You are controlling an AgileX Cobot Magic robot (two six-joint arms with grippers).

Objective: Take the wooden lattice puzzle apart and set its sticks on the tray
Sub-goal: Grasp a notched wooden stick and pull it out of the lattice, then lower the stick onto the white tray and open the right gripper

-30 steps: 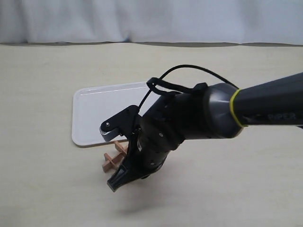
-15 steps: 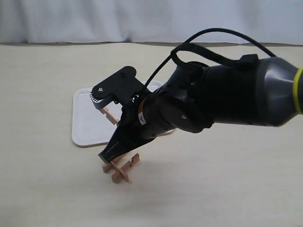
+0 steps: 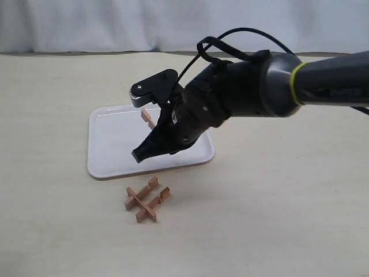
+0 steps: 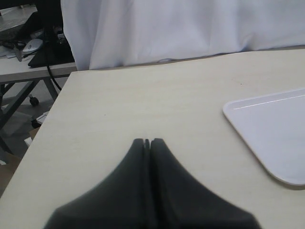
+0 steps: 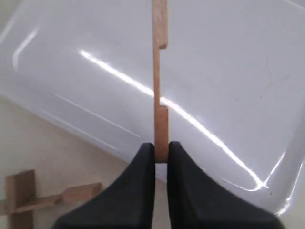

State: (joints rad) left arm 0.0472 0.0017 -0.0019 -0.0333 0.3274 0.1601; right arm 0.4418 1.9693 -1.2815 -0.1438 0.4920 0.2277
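Observation:
My right gripper (image 3: 140, 154) is shut on the end of one reddish-brown notched stick (image 3: 147, 117). It holds the stick over the white tray (image 3: 109, 144). In the right wrist view the stick (image 5: 160, 86) runs out from between the fingertips of the right gripper (image 5: 161, 145), with the tray (image 5: 228, 71) behind it. What is left of the wooden lattice puzzle (image 3: 147, 199), three crossed sticks, lies on the table just in front of the tray. A corner of the puzzle (image 5: 28, 195) shows in the right wrist view. My left gripper (image 4: 148, 140) is shut and empty, off to the tray's (image 4: 276, 133) side.
The beige table (image 3: 277, 219) stretches around the tray, with a white curtain (image 3: 173, 23) at the back. In the left wrist view the table's edge (image 4: 47, 124) drops off beside desks and cables. The right arm (image 3: 259, 98) spans the tray's right side.
The right gripper came up off the puzzle with one stick and carried it back over the tray. The other three sticks stayed on the table.

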